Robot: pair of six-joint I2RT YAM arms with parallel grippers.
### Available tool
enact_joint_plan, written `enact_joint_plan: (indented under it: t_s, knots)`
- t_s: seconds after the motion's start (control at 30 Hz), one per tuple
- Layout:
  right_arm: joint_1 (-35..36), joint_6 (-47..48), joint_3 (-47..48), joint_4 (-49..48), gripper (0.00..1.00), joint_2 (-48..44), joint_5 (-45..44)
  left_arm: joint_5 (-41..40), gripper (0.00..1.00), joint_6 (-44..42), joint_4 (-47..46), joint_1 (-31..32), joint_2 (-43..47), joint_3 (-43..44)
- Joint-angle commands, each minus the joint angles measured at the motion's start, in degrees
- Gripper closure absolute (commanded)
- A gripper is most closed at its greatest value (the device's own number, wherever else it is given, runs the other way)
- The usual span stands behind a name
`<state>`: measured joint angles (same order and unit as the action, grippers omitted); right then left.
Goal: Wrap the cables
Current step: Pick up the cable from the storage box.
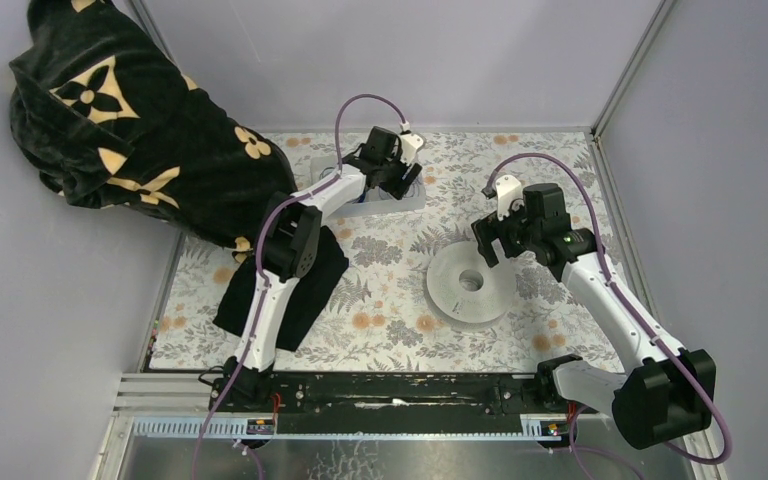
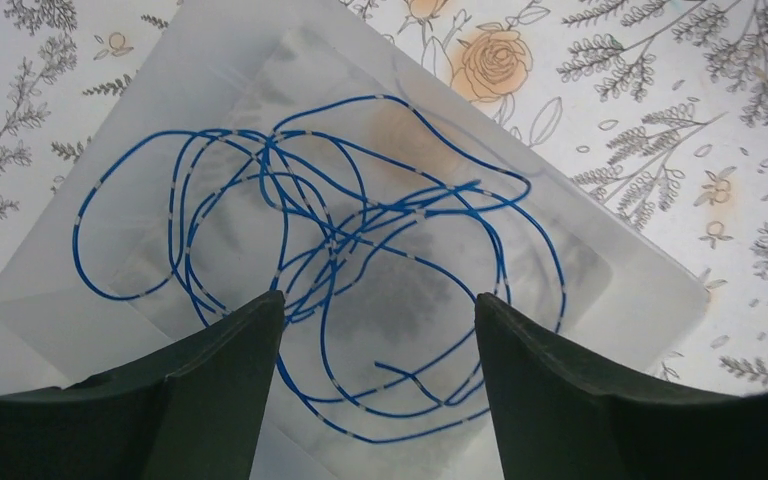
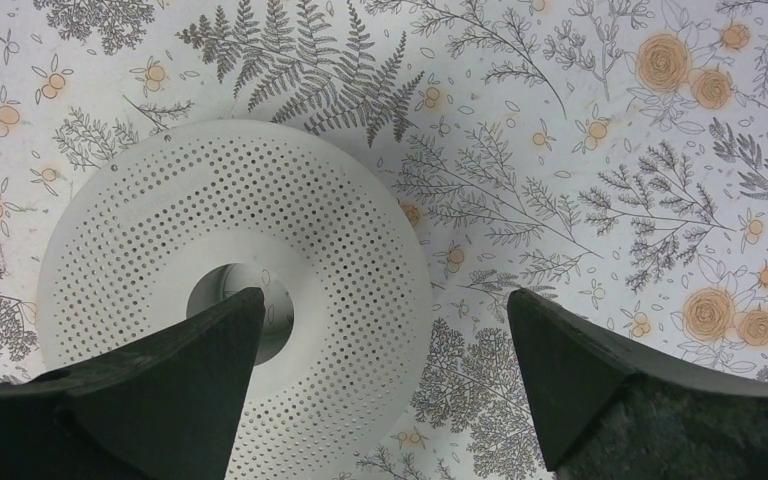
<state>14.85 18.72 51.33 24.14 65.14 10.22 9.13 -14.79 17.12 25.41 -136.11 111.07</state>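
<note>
A black garment (image 1: pixel 160 150) with pale flower motifs is heaped over the far left corner of the desk (image 1: pixel 390 290), and one dark end trails down along the left edge beside the left arm. That arm reaches toward the far edge, a little left of the middle, where a frosted white tray (image 2: pixel 190 90) lies flat on the flowered desk cover. The cables (image 2: pixel 332 240) lie inside the tray in more than one bundle, one of them a loose tangle of thin blue loops crossing over each other, with small pale marks along the strands. The left tool (image 2: pixel 378 300) hangs over the near part of this tangle, released, with its dark fingers (image 2: pixel 230 360) apart and several strands showing in the gap between them. It grips none of them. Right of the desk's centre lies a white perforated disc (image 3: pixel 160 200) with a round hole in its middle. The right tool (image 3: pixel 382 295) is just above it, spread wide and holding nothing, one finger over the hole and the other over bare desk.
</note>
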Motion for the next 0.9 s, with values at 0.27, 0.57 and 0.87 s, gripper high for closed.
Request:
enact_joint_plan:
  t_s: [0.27,0.57,0.87]
  knots:
    - [-0.3,0.6,0.1,-1.0,0.01,0.9,0.6,-1.5,0.66,-1.4,1.0,0.3,-2.0,3.2]
    - [-0.3,0.4,0.3,-2.5,0.01,0.2,0.8,0.0,0.92,-0.7,3.3,0.3,8.9,3.5]
    - [-0.3,4.9,7.5,1.5,0.01,1.2,-0.3,2.0,0.92,-1.2,3.7,0.3,28.0,-1.4]
